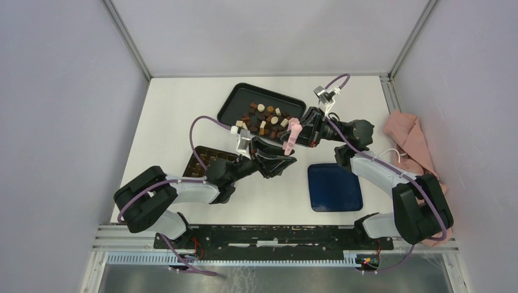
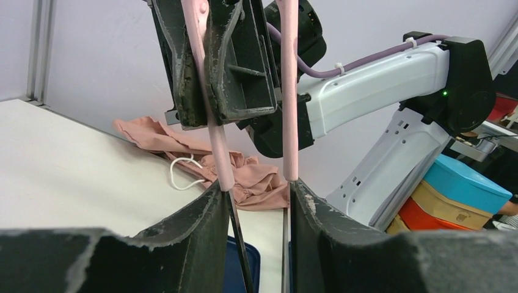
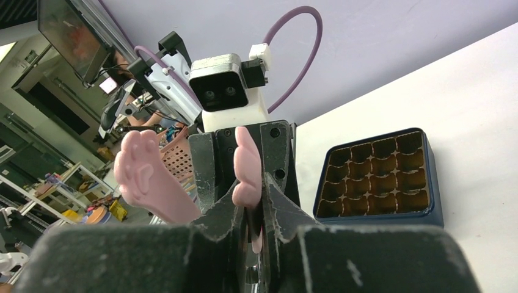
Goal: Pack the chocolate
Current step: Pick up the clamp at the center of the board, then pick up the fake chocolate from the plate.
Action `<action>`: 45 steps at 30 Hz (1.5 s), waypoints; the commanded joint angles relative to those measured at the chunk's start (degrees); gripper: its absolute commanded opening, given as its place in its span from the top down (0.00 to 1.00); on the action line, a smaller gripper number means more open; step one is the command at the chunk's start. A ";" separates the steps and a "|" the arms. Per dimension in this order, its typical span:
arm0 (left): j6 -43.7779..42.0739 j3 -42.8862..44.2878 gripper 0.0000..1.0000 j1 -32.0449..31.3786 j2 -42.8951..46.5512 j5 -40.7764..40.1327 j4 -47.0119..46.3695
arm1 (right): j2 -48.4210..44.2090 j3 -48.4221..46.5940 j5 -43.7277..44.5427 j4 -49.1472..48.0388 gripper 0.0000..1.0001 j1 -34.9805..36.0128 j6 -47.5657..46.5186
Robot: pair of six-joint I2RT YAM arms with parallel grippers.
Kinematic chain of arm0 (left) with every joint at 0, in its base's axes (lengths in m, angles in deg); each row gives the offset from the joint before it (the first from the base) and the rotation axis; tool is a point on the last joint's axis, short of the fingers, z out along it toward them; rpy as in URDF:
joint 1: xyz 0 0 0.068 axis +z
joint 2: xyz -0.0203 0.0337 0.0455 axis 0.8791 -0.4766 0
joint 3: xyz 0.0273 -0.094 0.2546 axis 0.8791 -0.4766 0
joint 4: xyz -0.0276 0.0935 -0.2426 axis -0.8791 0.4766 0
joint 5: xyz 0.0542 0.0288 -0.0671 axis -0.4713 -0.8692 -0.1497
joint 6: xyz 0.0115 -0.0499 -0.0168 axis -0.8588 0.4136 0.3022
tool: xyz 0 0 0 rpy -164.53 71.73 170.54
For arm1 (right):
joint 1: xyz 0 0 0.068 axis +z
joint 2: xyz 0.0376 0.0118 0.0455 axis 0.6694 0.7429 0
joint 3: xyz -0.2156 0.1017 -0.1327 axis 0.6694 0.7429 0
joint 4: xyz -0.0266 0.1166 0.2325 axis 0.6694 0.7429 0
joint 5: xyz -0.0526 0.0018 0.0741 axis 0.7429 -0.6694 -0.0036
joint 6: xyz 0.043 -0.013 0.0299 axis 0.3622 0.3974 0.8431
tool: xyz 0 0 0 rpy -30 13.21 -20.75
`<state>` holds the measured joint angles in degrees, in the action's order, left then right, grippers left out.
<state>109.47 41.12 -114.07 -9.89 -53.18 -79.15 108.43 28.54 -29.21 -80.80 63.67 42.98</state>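
Observation:
The chocolate (image 1: 264, 119), several small brown, dark and cream pieces, lies in a black tray (image 1: 241, 90) at the back. The pink tweezers (image 1: 292, 135) hang in the air between both grippers. My right gripper (image 1: 305, 131) is shut on one pink arm (image 3: 247, 165); the other, paw-shaped arm (image 3: 146, 177) sticks out beside its fingers. My left gripper (image 2: 256, 186) is part open around the tweezers (image 2: 288, 91), and both thin metal tines rest against its inner finger faces. The dark box (image 3: 382, 171) with square compartments holds nothing that I can see.
The box (image 1: 201, 160) sits left of centre, partly under my left arm. A blue lid (image 1: 334, 186) lies flat at the near right. A pink cloth (image 1: 408, 141) with a white cord is bunched at the table's right edge.

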 commanded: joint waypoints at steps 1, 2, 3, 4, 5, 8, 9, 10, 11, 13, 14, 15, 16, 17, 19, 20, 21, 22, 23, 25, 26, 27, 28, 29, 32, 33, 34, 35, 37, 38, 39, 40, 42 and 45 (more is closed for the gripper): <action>2.24 0.81 0.55 -0.27 1.48 -0.24 -13.93 | -1.55 -0.55 0.16 -1.74 0.81 -0.02 -0.26; 2.54 0.72 0.54 -0.20 1.60 -0.22 -13.89 | -1.65 -0.60 0.01 -1.61 0.79 -0.23 -0.49; 2.84 0.63 0.54 -0.15 1.75 -0.10 -13.91 | -1.74 -0.73 -0.06 -1.60 0.76 -0.42 -0.58; 3.19 0.56 0.53 -0.15 1.93 0.05 -13.91 | -1.87 -0.85 -0.26 -1.60 0.73 -0.54 -0.80; 3.46 0.41 0.52 -0.12 2.04 0.24 -13.85 | -1.99 -0.99 -0.47 -1.64 0.70 -0.79 -1.05; 4.65 0.03 0.51 0.16 2.35 0.22 -13.86 | -2.61 -1.30 -1.20 -1.15 0.58 -1.16 -2.03; 5.07 -0.18 0.51 0.35 2.45 0.29 -13.87 | -2.88 -1.35 -1.35 -0.94 0.55 -1.25 -2.58; 5.50 -0.28 0.51 0.49 2.56 0.20 -13.87 | -3.00 -1.46 -1.73 -0.60 0.50 -1.39 -2.97; 6.00 -0.45 0.51 0.64 2.66 0.03 -13.85 | -3.22 -1.68 -2.00 -0.22 0.46 -1.41 -3.23; 6.71 -0.88 0.51 1.04 3.17 -0.22 -13.85 | -3.53 -2.15 -2.74 1.22 0.41 -1.69 -4.63; 7.02 -1.09 0.51 1.26 3.47 -0.28 -13.85 | -3.71 -2.26 -3.11 1.51 0.38 -1.79 -5.12; 7.41 -1.36 0.51 1.60 3.88 -0.37 -13.85 | -3.84 -2.34 -3.65 1.49 0.35 -1.86 -5.47; 8.59 -1.58 0.51 2.11 4.22 -0.51 -13.85 | -4.08 -2.42 -4.11 1.48 0.33 -1.96 -5.88; 9.59 -1.89 0.51 2.71 4.52 -0.44 -13.72 | -4.27 -2.61 -4.99 1.53 0.31 -2.05 -6.31; 12.31 -2.33 0.51 4.84 5.18 -0.06 -12.78 | -4.90 -2.97 -6.80 1.68 0.26 -2.52 -7.67; 13.80 -2.43 0.52 5.93 5.61 0.47 -11.82 | -5.26 -3.20 -8.11 2.21 0.25 -2.77 -8.49; 15.44 -2.45 0.52 7.04 5.97 1.03 -10.51 | -5.76 -3.32 -8.95 3.73 0.25 -3.36 -9.91; 17.10 -2.46 0.52 8.40 6.47 1.78 -8.77 | -6.32 -3.41 -9.94 5.65 0.25 -3.89 -11.67; 18.60 -2.37 0.52 9.69 7.20 2.54 -7.07 | -6.93 -3.41 -10.74 8.72 0.25 -4.76 -14.24; 21.08 -2.30 0.52 12.46 8.66 3.90 -2.61 | -8.26 -3.41 -11.79 16.63 0.25 -6.78 -20.92; 21.99 -2.12 0.52 13.81 9.49 4.75 -0.14 | -8.85 -3.50 -12.15 20.66 0.25 -7.88 -25.37; 22.61 -1.81 0.52 15.36 10.40 5.92 3.03 | -9.42 -3.69 -12.42 25.47 0.25 -9.12 -29.00; 22.97 -1.17 0.52 16.80 11.26 7.17 6.45 | -9.87 -3.95 -12.38 30.52 0.25 -10.40 -33.62; 23.25 -0.50 0.52 18.38 12.08 8.54 10.19 | -10.28 -4.51 -12.15 35.10 0.25 -11.38 -38.60; 21.58 3.88 0.53 22.93 14.19 12.73 27.46 | -10.71 -8.39 -8.18 58.51 0.25 -13.01 -59.70; 19.57 6.23 0.53 24.18 14.60 14.41 35.27 | -10.67 -9.22 -6.29 64.62 0.25 -13.12 -66.32; 16.59 8.77 0.53 25.45 14.74 15.03 46.88 | -10.63 -9.10 -3.66 67.49 0.25 -13.07 -71.26; 13.13 12.38 0.53 26.54 14.29 15.41 57.56 | -10.52 -8.39 -1.65 68.70 0.24 -13.22 -73.21; 4.20 19.94 0.52 28.55 11.72 15.44 75.97 | -9.78 -8.05 1.47 70.90 0.25 -13.26 -76.90; 1.08 23.78 0.52 29.48 9.75 15.59 84.28 | -9.30 -8.30 2.57 71.36 0.25 -13.26 -78.00; -2.48 27.37 0.52 30.49 7.41 14.99 91.94 | -8.90 -8.76 3.74 73.85 0.25 -13.21 -79.61; -5.89 31.53 0.52 31.11 4.69 13.12 99.72 | -8.43 -9.37 4.83 75.58 0.25 -13.21 -81.14; -11.20 37.45 0.52 31.99 -0.30 9.87 109.75 | -7.90 -9.96 7.02 77.71 0.25 -13.29 -83.38; -16.14 44.82 0.52 32.66 -5.86 2.55 118.25 | -7.79 -10.31 8.71 79.24 0.25 -13.24 -85.35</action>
<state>107.06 78.30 -82.37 -9.87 -42.99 12.41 100.60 21.35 -25.21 -7.45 50.51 -34.28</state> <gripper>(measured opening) 0.484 0.753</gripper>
